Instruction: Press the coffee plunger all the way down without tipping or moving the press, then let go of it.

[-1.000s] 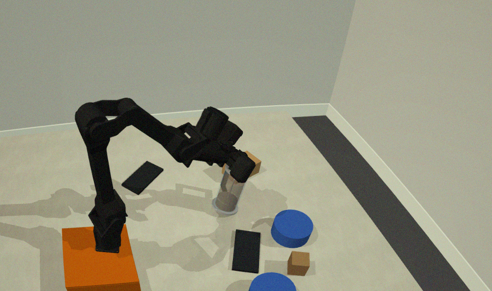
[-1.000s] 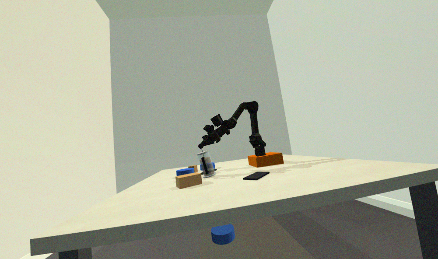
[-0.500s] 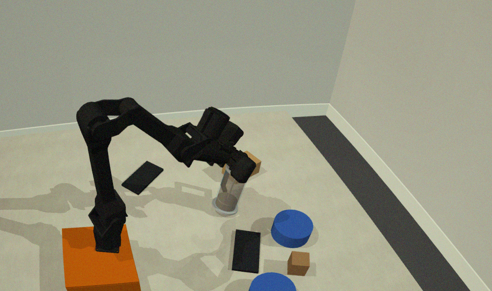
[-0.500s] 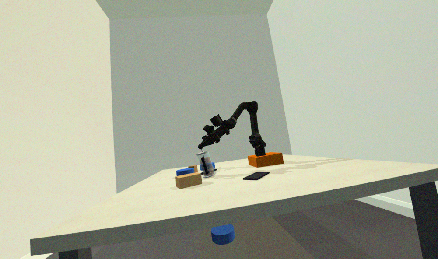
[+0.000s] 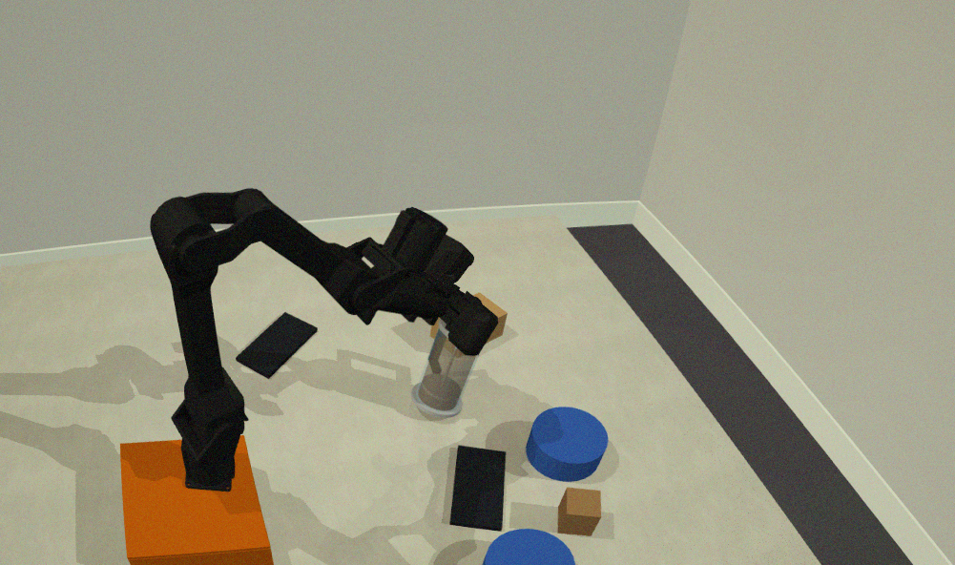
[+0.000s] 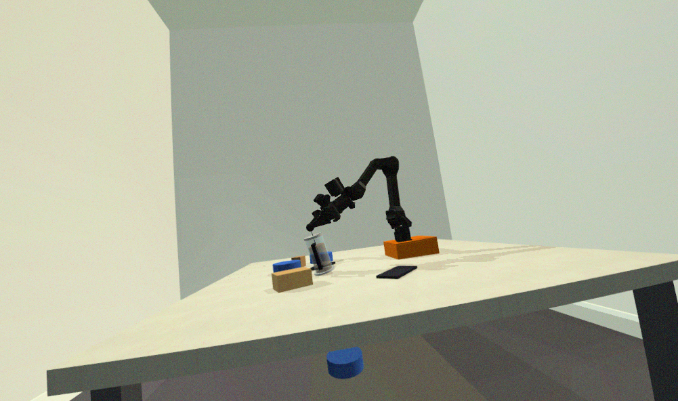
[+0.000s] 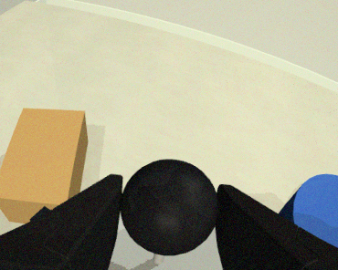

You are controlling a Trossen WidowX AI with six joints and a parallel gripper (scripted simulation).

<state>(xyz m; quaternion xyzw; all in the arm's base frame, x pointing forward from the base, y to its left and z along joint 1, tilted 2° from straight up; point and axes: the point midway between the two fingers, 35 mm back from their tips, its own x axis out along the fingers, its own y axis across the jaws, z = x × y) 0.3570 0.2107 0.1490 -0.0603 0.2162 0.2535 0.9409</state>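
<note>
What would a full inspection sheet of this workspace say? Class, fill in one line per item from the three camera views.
Surface: pale table on dark legs, shadowed by the arm.
Job's things: clear coffee press upright; its black plunger knob is raised above the glass.
Clutter: two tan blocks, two blue discs, two flat black slabs; another blue disc under the table.
Grippers: gripper shut on the knob, fingers on either side.
Cables: nothing seen.
Surroundings: orange base block, plain walls, dark floor strip.
</note>
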